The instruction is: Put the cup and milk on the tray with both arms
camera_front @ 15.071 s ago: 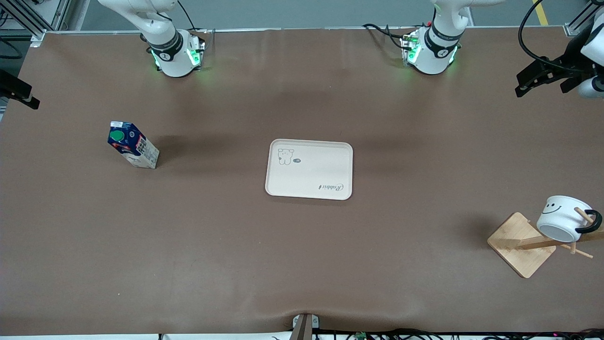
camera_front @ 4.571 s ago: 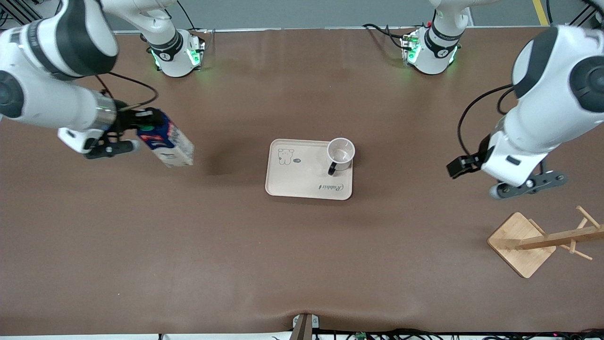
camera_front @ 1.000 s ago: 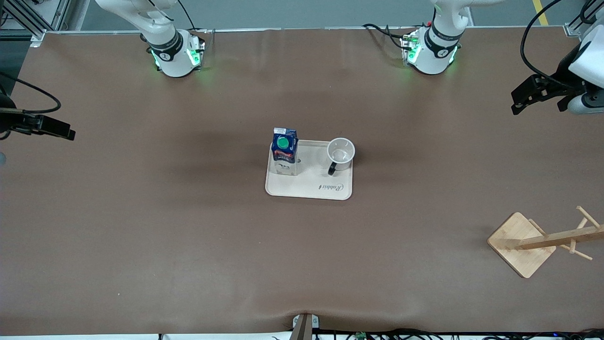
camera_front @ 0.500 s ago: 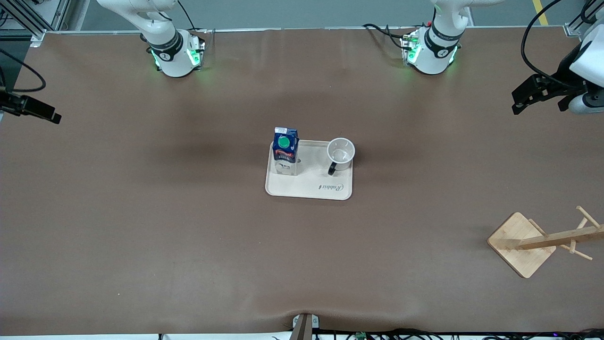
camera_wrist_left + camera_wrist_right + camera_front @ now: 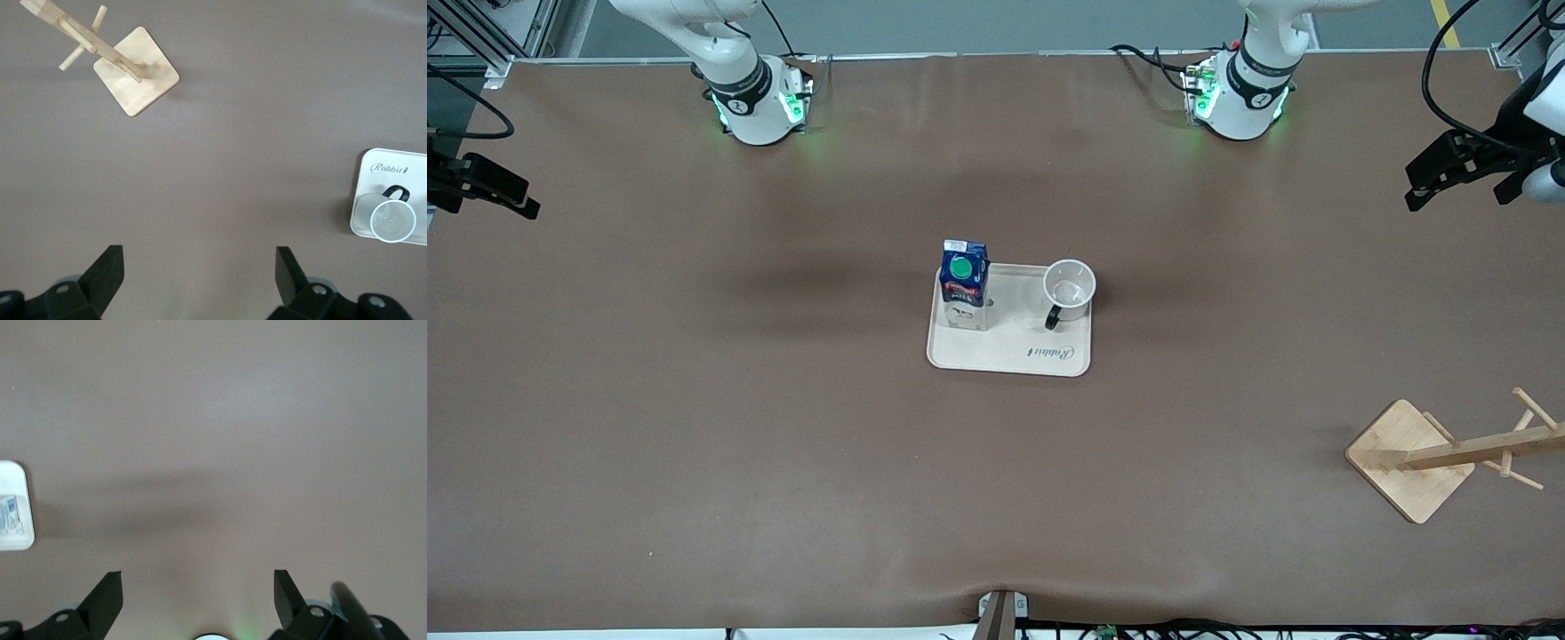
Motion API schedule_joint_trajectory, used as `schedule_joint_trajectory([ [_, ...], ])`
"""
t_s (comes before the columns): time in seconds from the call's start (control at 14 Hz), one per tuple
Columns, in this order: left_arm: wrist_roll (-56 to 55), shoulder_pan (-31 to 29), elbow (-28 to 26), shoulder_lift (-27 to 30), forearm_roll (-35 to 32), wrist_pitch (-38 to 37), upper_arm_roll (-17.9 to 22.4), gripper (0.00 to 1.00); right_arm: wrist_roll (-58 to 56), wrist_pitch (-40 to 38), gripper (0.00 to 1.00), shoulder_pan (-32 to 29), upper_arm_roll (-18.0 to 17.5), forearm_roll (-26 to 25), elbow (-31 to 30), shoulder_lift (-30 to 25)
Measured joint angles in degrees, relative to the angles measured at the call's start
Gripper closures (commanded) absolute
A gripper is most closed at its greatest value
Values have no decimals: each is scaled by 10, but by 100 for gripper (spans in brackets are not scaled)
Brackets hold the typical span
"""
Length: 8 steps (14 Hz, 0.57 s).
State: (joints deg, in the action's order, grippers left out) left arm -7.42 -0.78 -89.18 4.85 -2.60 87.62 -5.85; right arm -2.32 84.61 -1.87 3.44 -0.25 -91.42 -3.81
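I see the brown table [image 5: 783, 444] filling my front view, and I take the tray [image 5: 1009, 356] at its middle as my landmark. The tray is cream-beige with rounded corners and a raised rim, and I can read "Rabbit" in script along its edge nearest the front camera; the same word shows in the left wrist view [image 5: 390, 168]. From the tray, well off toward the left arm's end of the table and nearer the front camera, stands a wooden rack [image 5: 1409, 460] on a square base, its pegged post leaning, nothing hanging on it. The left gripper [image 5: 1449, 173] hangs over the table's edge at the left arm's end, far from the tray, its fingers [image 5: 107, 277] spread wide and holding nothing. The right gripper [image 5: 494, 187] hangs at the table's edge at the right arm's end, equally far from the tray, its fingers [image 5: 107, 600] also spread and empty. On the tray, at the corner toward the right arm, the milk [image 5: 964, 284] stands upright, dark blue with a green cap; its label is too small for me to read. On the tray's corner toward the left arm sits the cup [image 5: 1069, 289], upright, mouth up, black handle pointing toward the front camera.
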Motion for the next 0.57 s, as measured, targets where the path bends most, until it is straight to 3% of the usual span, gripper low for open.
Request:
schedule_joint_trajectory([
  [0.57,0,0,3,0,0,-13,0,0,-19,4,0,-1,2,0,6,0],
])
